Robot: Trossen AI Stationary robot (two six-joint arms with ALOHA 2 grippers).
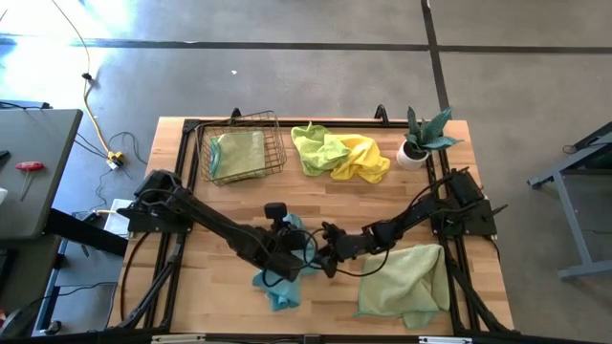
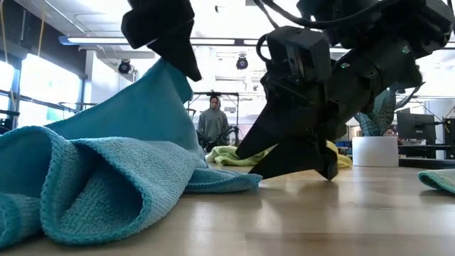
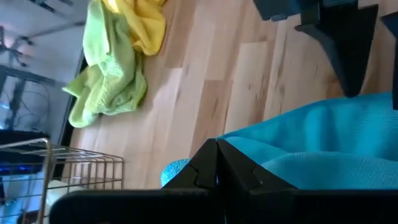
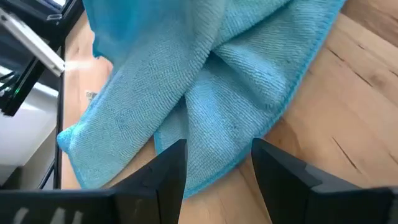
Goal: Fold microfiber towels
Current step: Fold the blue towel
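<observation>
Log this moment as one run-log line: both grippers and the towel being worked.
left gripper: shut on blue towel, corner lifted | right gripper: jaws open, beside blue towel, holding nothing | table: towel bunched, unfolded

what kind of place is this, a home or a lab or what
Most likely a robotics lab or workshop. A butcher-block table stands on a bare concrete floor, a yellow cable trails across that floor, and the low view shows strip ceiling lights and a monitor behind.

Teal towel (image 1: 282,277) rumpled at front centre, sage towel (image 1: 406,277) right, lime (image 1: 316,148) and yellow (image 1: 363,158) heaped behind.
</observation>
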